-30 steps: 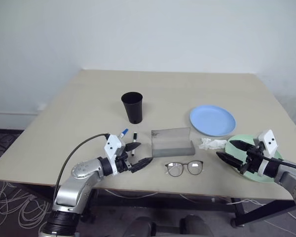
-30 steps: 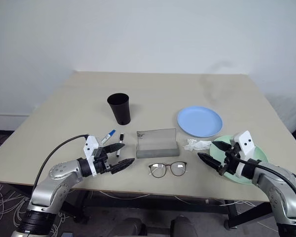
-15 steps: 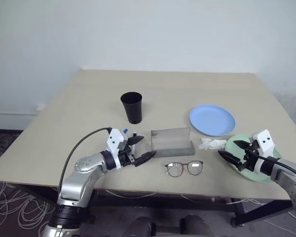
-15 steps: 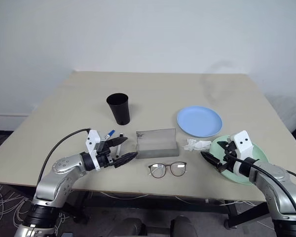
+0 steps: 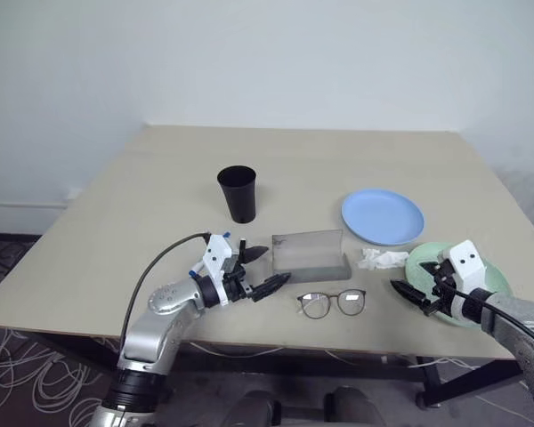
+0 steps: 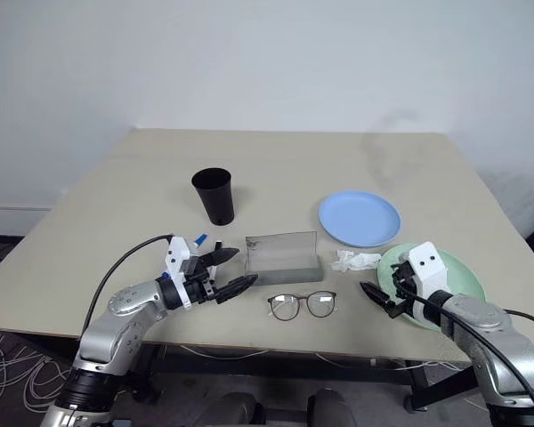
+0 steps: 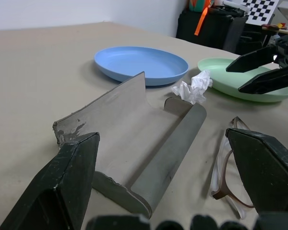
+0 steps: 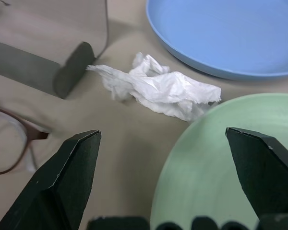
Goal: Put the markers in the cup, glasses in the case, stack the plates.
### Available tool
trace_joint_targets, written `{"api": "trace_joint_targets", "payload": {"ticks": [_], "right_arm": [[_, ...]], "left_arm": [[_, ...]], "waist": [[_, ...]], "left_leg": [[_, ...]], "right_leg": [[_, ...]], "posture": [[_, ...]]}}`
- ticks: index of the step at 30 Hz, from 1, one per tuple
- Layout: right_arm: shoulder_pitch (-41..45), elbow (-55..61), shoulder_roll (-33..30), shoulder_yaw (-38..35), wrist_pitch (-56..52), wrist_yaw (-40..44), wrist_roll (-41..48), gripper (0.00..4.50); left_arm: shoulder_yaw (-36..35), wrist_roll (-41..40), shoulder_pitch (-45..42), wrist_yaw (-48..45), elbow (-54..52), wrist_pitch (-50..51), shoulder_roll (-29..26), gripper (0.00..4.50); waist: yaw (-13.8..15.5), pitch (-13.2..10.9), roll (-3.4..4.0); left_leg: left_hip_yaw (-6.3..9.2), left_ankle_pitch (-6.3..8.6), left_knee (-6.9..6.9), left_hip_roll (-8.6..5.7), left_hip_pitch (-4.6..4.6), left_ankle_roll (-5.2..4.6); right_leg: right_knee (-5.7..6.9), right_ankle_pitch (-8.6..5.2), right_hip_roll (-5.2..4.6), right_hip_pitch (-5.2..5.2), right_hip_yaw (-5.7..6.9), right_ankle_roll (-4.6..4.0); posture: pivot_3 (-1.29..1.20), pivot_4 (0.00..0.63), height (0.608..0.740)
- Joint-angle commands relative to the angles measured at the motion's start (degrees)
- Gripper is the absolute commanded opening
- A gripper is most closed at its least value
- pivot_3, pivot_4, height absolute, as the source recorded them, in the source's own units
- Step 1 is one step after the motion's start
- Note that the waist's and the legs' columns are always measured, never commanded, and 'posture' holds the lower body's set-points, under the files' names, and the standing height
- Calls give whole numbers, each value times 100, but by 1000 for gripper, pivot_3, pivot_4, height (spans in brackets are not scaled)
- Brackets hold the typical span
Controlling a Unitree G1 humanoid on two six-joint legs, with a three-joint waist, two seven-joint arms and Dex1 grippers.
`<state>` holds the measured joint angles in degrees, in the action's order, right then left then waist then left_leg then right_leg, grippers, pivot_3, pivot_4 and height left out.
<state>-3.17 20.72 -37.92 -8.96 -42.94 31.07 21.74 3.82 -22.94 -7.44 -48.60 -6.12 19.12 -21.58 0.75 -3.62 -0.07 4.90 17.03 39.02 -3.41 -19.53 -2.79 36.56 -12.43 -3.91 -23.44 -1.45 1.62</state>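
- head views: the case (image 5: 311,255) lies open near the front of the table (image 5: 160,178), its lid standing up; it serves as the landmark here.
- the glasses (image 5: 332,302) lie just in front of the case, apart from it, lenses facing the front edge.
- the cup (image 5: 238,193) stands upright behind the case and to its left, well apart.
- the blue plate (image 5: 383,216) sits behind and to the right of the case; the green plate (image 5: 427,263) lies further right, near the front edge.
- a crumpled tissue (image 5: 382,258) lies just right of the case, between it and the green plate.
- the markers (image 6: 198,240) lie left of the case, mostly hidden behind the left gripper (image 5: 262,269), which hovers just left of the case, jaws wide and empty.
- the right gripper (image 5: 413,286) hangs right of the case at the green plate's near rim, jaws wide, holding nothing.
- left wrist view: the case's raised lid and rounded end fill the middle between spread fingers (image 7: 57,191); the glasses lie beside the case.
- right wrist view: spread fingers (image 8: 62,187) frame the tissue, the case's end beyond it, the green plate's rim underneath.
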Motion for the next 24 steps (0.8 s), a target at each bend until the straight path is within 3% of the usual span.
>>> {"api": "trace_joint_targets", "payload": {"ticks": [1,5,7,17,24], "right_arm": [[92,4,34,29,58,-143,-155,4500],[137,-70,105,109,83,-204,-252,4500],[161,-110,118,130,86,-223,-294,4129],[250,-166,153,262,88,-244,-406,797],[376,-244,241,381,90,-365,-547,797]], "left_arm": [[6,28,-186,12,-20,-158,32,4487],[16,46,-227,10,31,-191,49,4487],[18,54,-238,9,52,-208,55,4500],[10,72,-225,40,62,-243,66,4500],[-4,83,-203,84,47,-245,50,4500]], "waist": [[0,0,0],[0,0,0],[-2,0,0],[-2,0,0],[-2,0,0]], "left_leg": [[0,0,-1,0,0,0],[1,0,-2,0,0,0],[0,0,-1,0,0,0],[1,0,-1,0,0,0],[0,0,0,2,1,0]], "right_leg": [[0,0,0,0,0,0],[0,0,1,-1,1,0],[0,0,1,-1,0,0],[0,0,1,-1,0,0],[1,0,4,-1,0,0]], "posture": [[0,0,740],[0,0,740],[0,0,740],[0,0,740],[0,0,740]]}}
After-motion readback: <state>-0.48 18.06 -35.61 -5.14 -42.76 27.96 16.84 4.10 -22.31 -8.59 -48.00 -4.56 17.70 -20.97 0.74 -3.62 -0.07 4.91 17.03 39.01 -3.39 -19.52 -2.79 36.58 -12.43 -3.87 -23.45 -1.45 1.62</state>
